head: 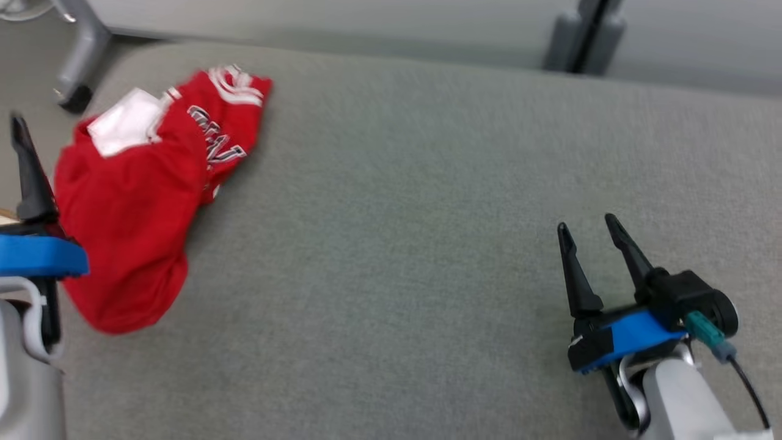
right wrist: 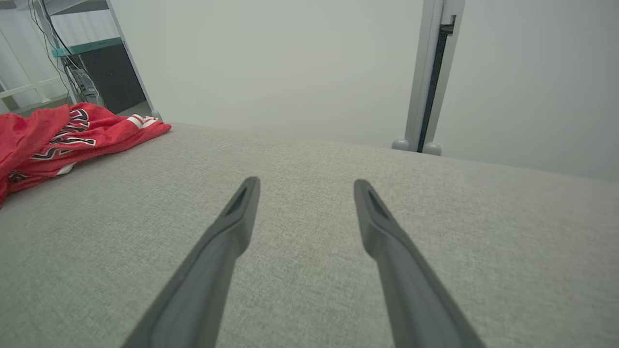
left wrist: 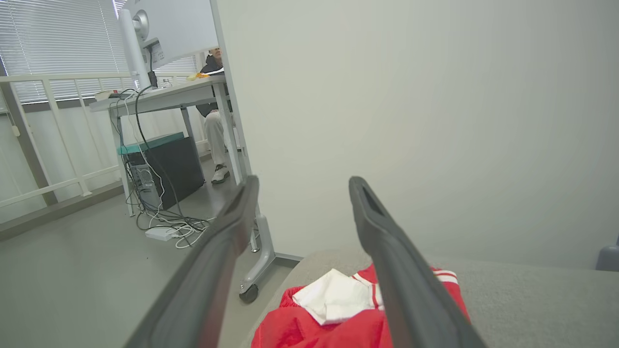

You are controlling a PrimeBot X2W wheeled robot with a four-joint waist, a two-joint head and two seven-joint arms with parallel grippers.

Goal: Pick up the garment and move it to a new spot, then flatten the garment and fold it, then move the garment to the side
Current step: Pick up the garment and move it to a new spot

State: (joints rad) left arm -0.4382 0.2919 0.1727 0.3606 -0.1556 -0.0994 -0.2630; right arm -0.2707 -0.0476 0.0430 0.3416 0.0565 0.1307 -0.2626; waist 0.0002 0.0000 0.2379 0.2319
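Observation:
The garment (head: 134,201) is red with a white patch and white lettering. It lies crumpled in a heap at the far left of the grey fabric table (head: 427,214), close to the table's left edge. One dark finger (head: 27,171) of my left gripper stands just left of the heap. In the left wrist view the left gripper (left wrist: 303,182) is open, raised over the near end of the garment (left wrist: 300,328), with nothing between its fingers. My right gripper (head: 586,224) is open and empty at the lower right, far from the garment (right wrist: 58,135).
A pale partition wall (head: 366,24) runs behind the table, with a castor leg (head: 76,91) at the back left and a post (head: 586,36) at the back right. Beyond the table's left edge are a desk (left wrist: 159,96), cables and a seated person (left wrist: 215,121).

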